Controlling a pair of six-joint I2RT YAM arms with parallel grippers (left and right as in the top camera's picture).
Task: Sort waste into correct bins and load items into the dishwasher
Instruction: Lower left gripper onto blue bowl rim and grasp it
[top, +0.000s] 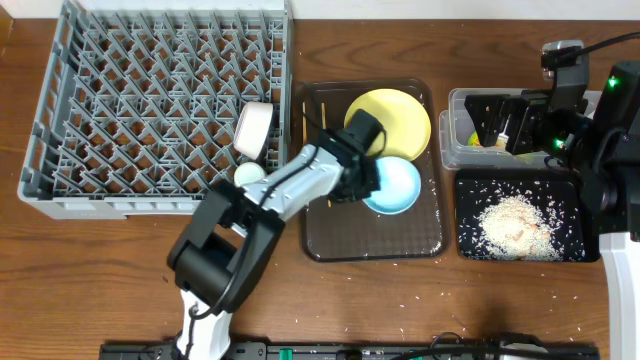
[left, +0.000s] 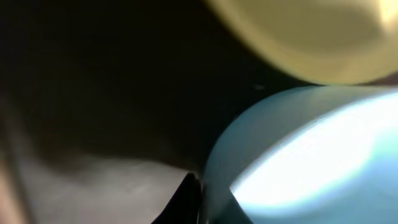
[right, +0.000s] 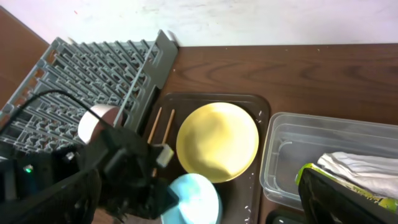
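The light blue bowl (top: 400, 188) rests on the near right part of the dark brown serving tray (top: 330, 235). Its far rim meets the yellow plate (top: 392, 118) at the tray's far right, touching or overlapping, I cannot tell which. My left arm (top: 290, 185) crosses the tray's left half and puts the left jaws at the bowl's left rim, probably because a shallow bowl offers little else to grip. The left wrist view is a blue and yellow blur with one dark finger (left: 185, 204), but the jaws are nearly shut; I cannot tell whether they are starting to open. Two chopsticks (right: 160, 124) lie along the tray's far left edge. Left of the tray stands the grey dish rack (top: 140, 110), with the white bowl (top: 252, 127) propped between its pegs and the pale cup (top: 248, 173) just beside the tray. Right of the tray, the clear tub (right: 292, 155) holds the paper wrapper (right: 360, 168) and the packet (top: 474, 140), and the black tray (top: 470, 190) holds rice (top: 515, 220). The right jaws hang over the tub, wide open. Stray grains dot the tabletop (top: 500, 60).
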